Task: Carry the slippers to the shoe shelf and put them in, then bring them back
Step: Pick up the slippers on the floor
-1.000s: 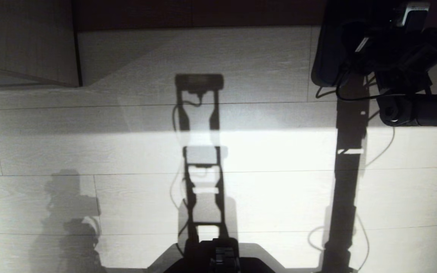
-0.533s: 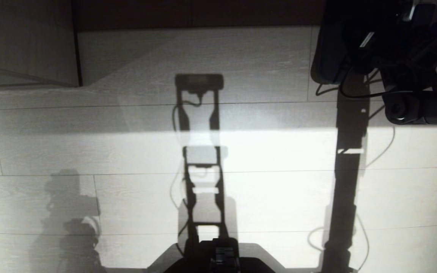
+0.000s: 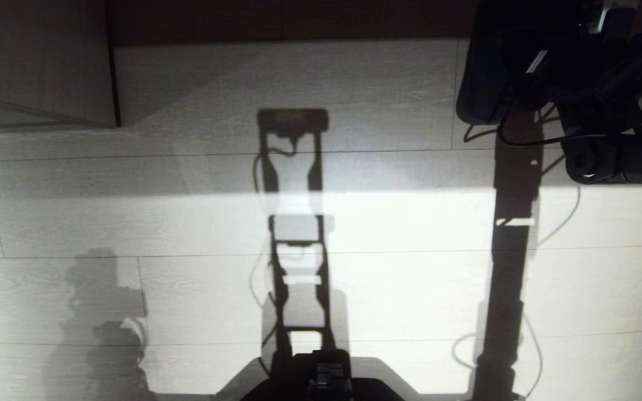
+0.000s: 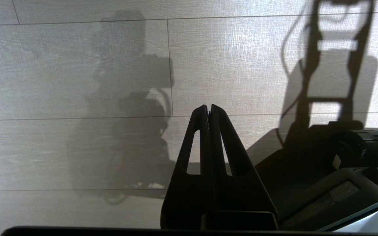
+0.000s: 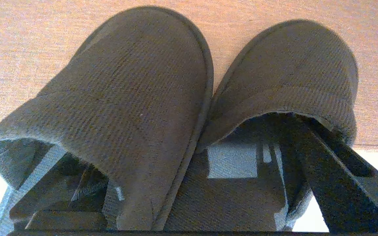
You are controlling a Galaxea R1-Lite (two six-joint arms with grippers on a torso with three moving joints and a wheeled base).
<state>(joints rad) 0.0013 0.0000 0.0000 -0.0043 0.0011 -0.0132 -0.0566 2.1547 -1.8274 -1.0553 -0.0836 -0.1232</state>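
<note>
Inside slippers (image 5: 136, 98), right end effector (image 5: 189, 183) fingers apparently spread

Slippers (image 5: 143, 98): ribbed, matt woven cloth with stitched piping edge. Floor (image 3: 410, 278): pale wood-grain planks, satin sheen. Left gripper (image 4: 208, 113): matt black plastic. Board beneath slippers (image 5: 28, 49): reddish wood-grain.

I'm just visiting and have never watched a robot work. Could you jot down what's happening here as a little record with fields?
slippers: dark fabric pair, side by side, touching
right gripper: open wide, one finger tucked inside each slipper
left gripper: shut, empty, hanging over the pale plank floor
slippers lifted or resting: cannot tell
</note>
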